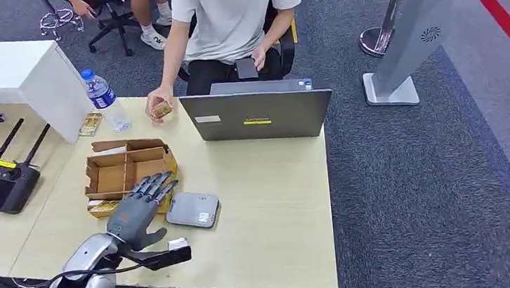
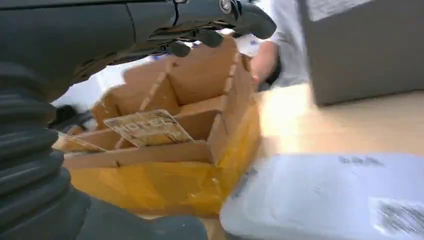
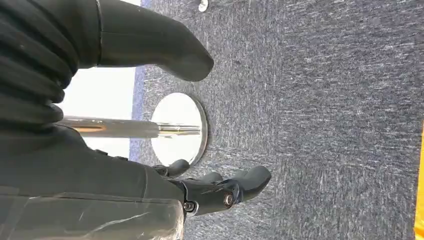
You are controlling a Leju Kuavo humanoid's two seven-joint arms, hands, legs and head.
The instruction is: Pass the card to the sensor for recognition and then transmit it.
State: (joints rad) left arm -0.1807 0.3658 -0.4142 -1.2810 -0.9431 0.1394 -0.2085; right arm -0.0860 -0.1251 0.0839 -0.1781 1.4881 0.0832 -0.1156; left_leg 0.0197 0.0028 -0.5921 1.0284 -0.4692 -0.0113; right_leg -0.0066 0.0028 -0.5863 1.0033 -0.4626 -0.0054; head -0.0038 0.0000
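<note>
The grey laptop (image 1: 258, 115) carries a small logo too faint to read beside a yellow sticker. One card (image 1: 161, 110) is pinched in the seated person's hand (image 1: 158, 100) at the table's (image 1: 272, 206) far edge; another card (image 2: 148, 127) leans in the partitioned cardboard box (image 1: 126, 172). The left hand (image 1: 138, 206) hovers over the box's near corner, fingers extended, holding nothing, just beside the single grey sensor (image 1: 193, 210). The right hand (image 3: 220, 190) hangs over carpet, fingers loosely apart, empty. One water bottle (image 1: 104, 98) stands nearby.
</note>
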